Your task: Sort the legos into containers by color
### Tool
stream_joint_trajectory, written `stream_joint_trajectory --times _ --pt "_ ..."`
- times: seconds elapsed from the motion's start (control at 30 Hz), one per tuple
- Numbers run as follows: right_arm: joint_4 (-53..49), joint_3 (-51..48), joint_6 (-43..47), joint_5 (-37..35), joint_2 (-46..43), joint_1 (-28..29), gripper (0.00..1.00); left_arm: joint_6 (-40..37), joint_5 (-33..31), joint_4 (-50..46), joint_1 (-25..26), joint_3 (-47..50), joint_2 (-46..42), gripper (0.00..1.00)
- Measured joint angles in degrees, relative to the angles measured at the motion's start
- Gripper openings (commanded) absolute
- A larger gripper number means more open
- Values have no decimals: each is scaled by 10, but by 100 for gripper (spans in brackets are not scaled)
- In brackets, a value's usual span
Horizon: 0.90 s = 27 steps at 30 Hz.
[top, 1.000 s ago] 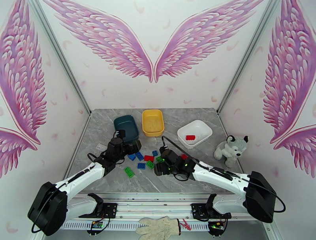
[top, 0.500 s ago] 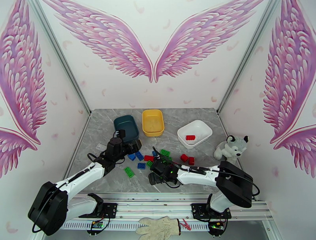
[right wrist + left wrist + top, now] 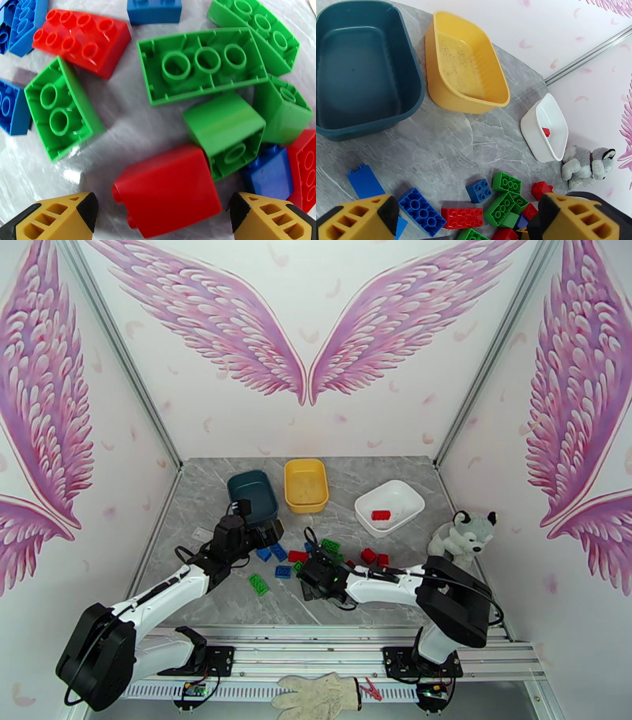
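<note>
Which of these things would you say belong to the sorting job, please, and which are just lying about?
Job: legos, dark teal tub, yellow tub, white tub.
Lying about: plush husky, work glove.

From overhead, the right hand (image 3: 314,571) covers the near part of the lego pile (image 3: 330,546), so the bricks beneath cannot be counted, and the left hand (image 3: 272,534) hides the near end of the dark teal tub (image 3: 251,486). In the left wrist view that tub runs off the left edge, and the wall of the white tub (image 3: 535,136) hides most of a red brick (image 3: 546,132) inside it. In the right wrist view both yellow fingertips (image 3: 59,219) are cut by the bottom edge, a blue brick (image 3: 14,112) by the left.
</note>
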State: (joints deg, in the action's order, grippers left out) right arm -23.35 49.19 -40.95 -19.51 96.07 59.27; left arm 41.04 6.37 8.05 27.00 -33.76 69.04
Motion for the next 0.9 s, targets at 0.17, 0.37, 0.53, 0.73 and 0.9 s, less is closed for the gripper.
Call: stream_joint_trajectory --times 0.17,0.37,0.53,0.73,0.9 --pt "-1 24 7 -5 21 -1 86 0 0 0 0 0 0 99" --pt "-2 36 11 -5 31 -1 81 1 0 0 0 0 0 99" --pt "0 45 17 -1 38 -2 80 1 0 0 0 0 0 99" --pt "5 65 19 6 57 -2 80 1 0 0 0 0 0 99" --pt "6 72 19 6 62 -2 81 2 0 0 0 0 0 99"
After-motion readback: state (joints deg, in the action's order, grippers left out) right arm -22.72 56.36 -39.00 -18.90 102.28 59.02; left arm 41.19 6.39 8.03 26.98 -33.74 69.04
